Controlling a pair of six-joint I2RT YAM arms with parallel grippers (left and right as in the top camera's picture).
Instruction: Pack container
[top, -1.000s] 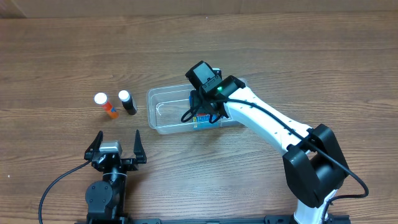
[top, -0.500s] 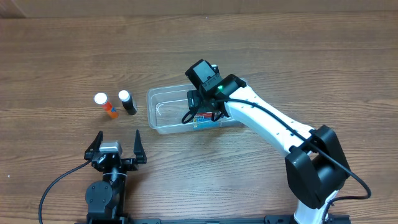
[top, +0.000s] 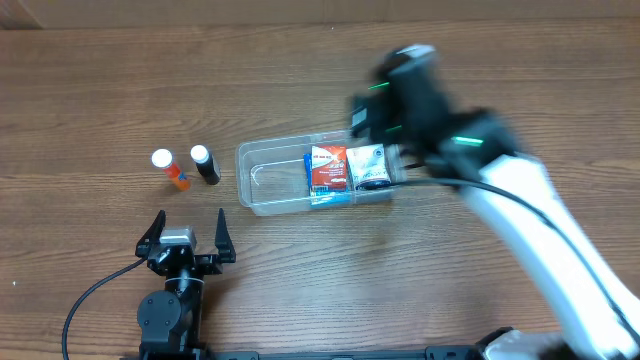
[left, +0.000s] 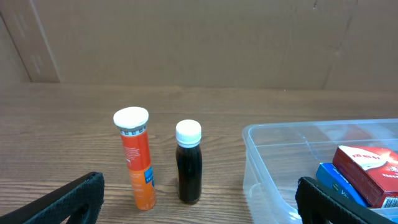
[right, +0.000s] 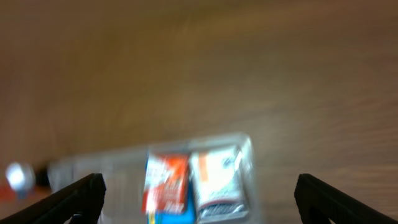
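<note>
Gleaming clear plastic container, rounded corners, on grained wood table.

Overhead: fixed, looks straight down on the table, wide and far. Left wrist: low, near tabletop height, faces level across it toward a cardboard wall. It sits close to the orange tube and dark bottle, with the container end at right. Right wrist: high, tilted down, blurred, farther off. All three views share the container; overhead and left wrist share both bottles.
</note>
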